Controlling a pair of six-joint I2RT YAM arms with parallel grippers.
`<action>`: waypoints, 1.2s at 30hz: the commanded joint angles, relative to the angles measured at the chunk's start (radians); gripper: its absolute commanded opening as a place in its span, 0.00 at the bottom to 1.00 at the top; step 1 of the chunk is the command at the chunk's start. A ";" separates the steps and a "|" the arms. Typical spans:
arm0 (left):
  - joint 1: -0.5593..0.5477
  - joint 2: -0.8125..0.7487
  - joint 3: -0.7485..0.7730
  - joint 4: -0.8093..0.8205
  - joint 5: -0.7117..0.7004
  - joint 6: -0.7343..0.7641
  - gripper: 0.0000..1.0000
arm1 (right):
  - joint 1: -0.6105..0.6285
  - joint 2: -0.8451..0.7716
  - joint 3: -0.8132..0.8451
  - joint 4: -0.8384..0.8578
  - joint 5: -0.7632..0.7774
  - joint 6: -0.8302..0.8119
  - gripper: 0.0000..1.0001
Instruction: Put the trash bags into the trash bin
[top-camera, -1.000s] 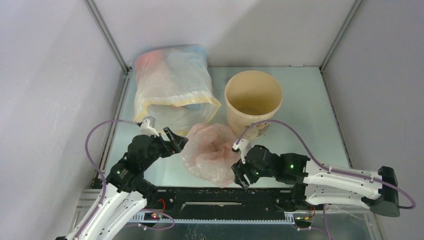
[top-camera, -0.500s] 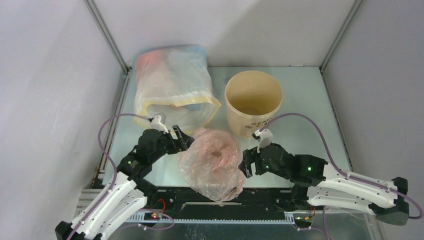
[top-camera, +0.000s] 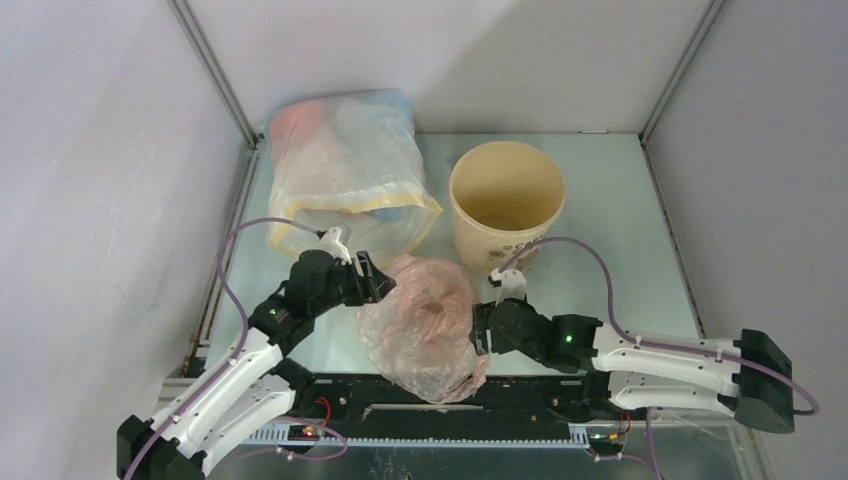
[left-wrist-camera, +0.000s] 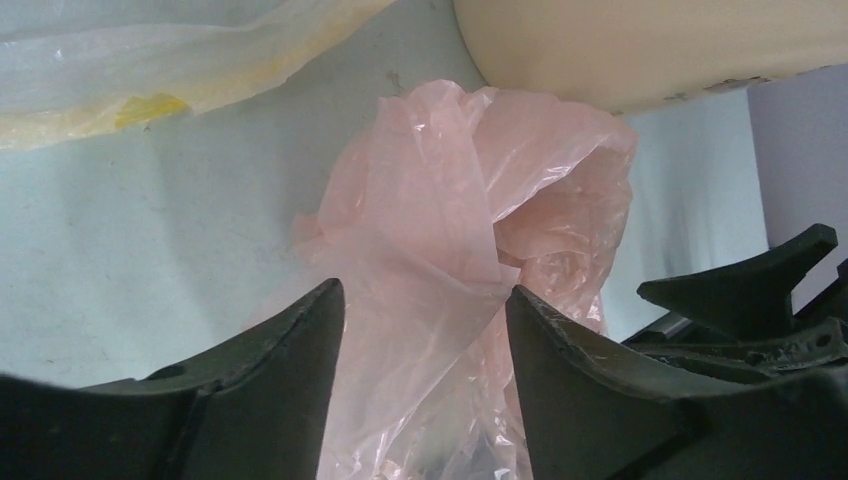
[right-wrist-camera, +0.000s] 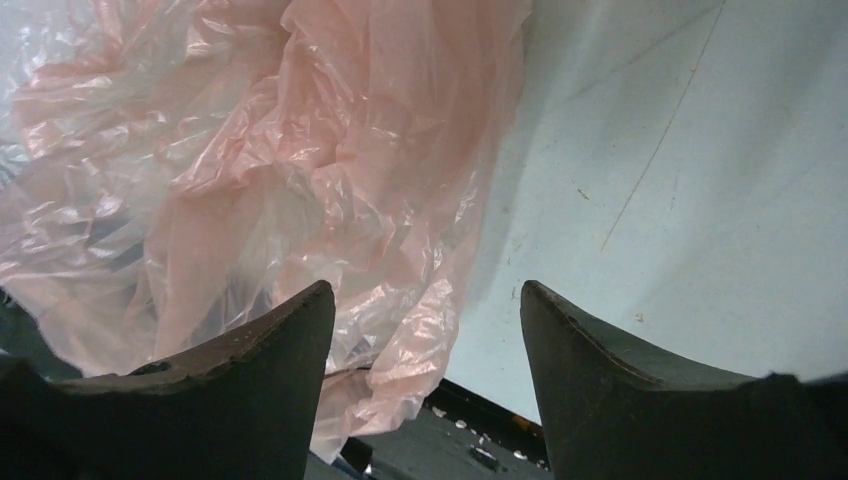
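Top external view gives us the pink trash bag (top-camera: 425, 320) lying crumpled on the desk (top-camera: 620, 250), just in front of the trash bin (top-camera: 505, 255), which stands upright with its mouth open. A clear sack (top-camera: 340, 160) with a yellow hem sits behind and to the left. We see the left end effector (top-camera: 372, 280) at the bag's left edge and the right end effector (top-camera: 480, 335) at its right edge.

From the left wrist we find the left end effector (left-wrist-camera: 425, 300) spread, with folds of the pink trash bag (left-wrist-camera: 450, 180) lying between its fingers, not pinched. Beyond it are the trash bin (left-wrist-camera: 650, 40) and the clear sack (left-wrist-camera: 150, 50).

From the right wrist we find the right end effector (right-wrist-camera: 425, 295) spread too, the pink trash bag (right-wrist-camera: 250, 150) reaching into the gap from the left, with bare desk (right-wrist-camera: 700, 150) on the right.
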 joint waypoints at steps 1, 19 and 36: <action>-0.020 0.007 0.043 -0.006 -0.061 0.069 0.65 | 0.004 0.056 -0.029 0.146 0.054 0.058 0.69; -0.024 0.022 0.130 -0.013 -0.178 0.144 0.00 | -0.009 0.151 -0.052 0.232 0.003 0.084 0.02; -0.024 -0.101 0.152 0.153 0.131 0.016 0.00 | -0.155 -0.286 0.050 0.058 -0.005 -0.222 0.01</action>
